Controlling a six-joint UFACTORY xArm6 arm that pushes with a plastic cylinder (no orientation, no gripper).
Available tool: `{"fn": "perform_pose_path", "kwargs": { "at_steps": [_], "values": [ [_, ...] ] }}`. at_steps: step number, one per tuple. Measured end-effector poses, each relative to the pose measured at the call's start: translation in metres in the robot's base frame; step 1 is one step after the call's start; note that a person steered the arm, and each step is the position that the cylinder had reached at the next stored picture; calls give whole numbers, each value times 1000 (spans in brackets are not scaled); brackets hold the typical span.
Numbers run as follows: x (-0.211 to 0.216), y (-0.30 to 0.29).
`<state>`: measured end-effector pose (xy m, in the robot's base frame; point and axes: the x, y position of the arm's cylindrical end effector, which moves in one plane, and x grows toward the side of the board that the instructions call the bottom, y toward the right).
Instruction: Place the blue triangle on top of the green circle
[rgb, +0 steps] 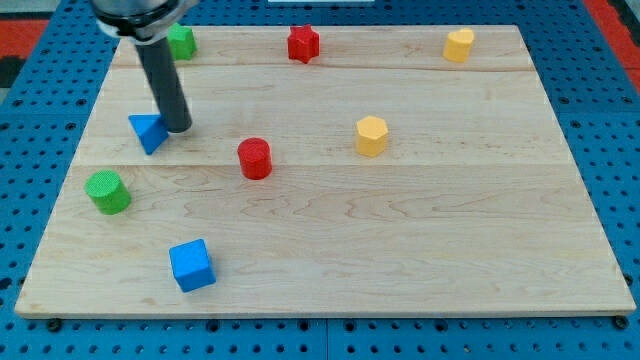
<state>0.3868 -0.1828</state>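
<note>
The blue triangle (147, 132) lies on the wooden board (420, 230) at the view's left. The green circle (107, 192) sits below it and slightly to its left, a short gap apart. My tip (179, 128) rests on the board just right of the blue triangle, touching or nearly touching its right side. The dark rod rises from there to the view's top left.
A second green block (182, 42) sits at the top left, partly behind the rod. A red star (303, 43) and a yellow block (459, 45) are at the top. A red cylinder (254, 158), a yellow hexagon (371, 135) and a blue cube (191, 265) lie elsewhere.
</note>
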Motion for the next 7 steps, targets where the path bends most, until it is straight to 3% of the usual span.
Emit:
{"fn": "perform_pose_path", "kwargs": {
  "at_steps": [7],
  "values": [
    [-5, -42]
  ]
}}
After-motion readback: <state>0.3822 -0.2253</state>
